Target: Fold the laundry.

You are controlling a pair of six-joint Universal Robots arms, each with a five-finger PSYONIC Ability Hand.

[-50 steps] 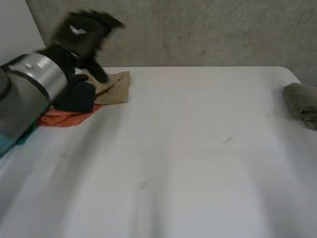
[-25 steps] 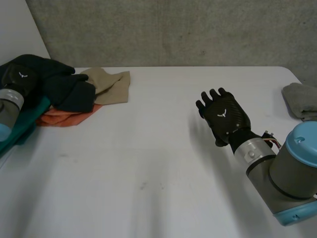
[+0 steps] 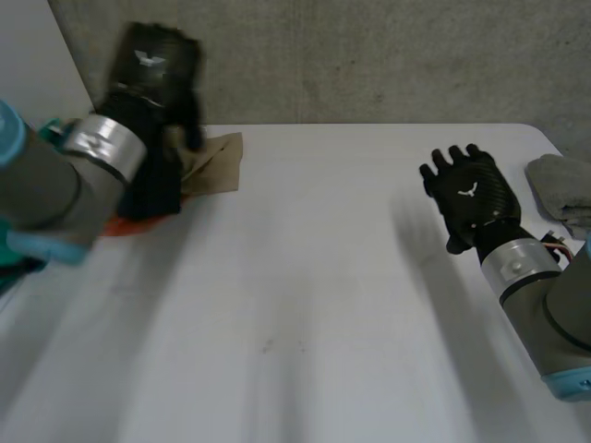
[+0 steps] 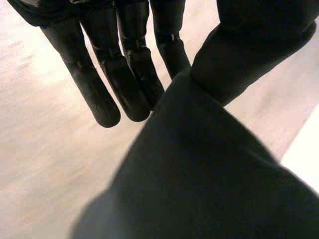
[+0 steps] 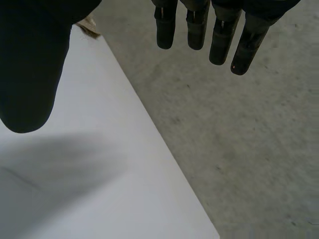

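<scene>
A pile of laundry lies at the table's far left: a tan cloth [image 3: 218, 161] and an orange cloth [image 3: 115, 224] under it. My left hand [image 3: 152, 65] is raised above the pile, shut on a dark garment [image 3: 157, 180] that hangs down from it. In the left wrist view the dark garment [image 4: 199, 174] is pinched between the thumb [image 4: 249, 45] and the straight fingers [image 4: 114, 74]. My right hand [image 3: 466, 198] hovers over the table's right side, open, with its fingers [image 5: 199, 25] spread and nothing in it.
A grey-green folded cloth [image 3: 563, 189] rests at the table's right edge, just beyond my right hand. The white table [image 3: 305, 305] stretches between the two arms. A concrete wall stands behind its far edge.
My left hand has closed on the dark garment and lifted it off the pile. My right hand has moved right and farther back, staying open.
</scene>
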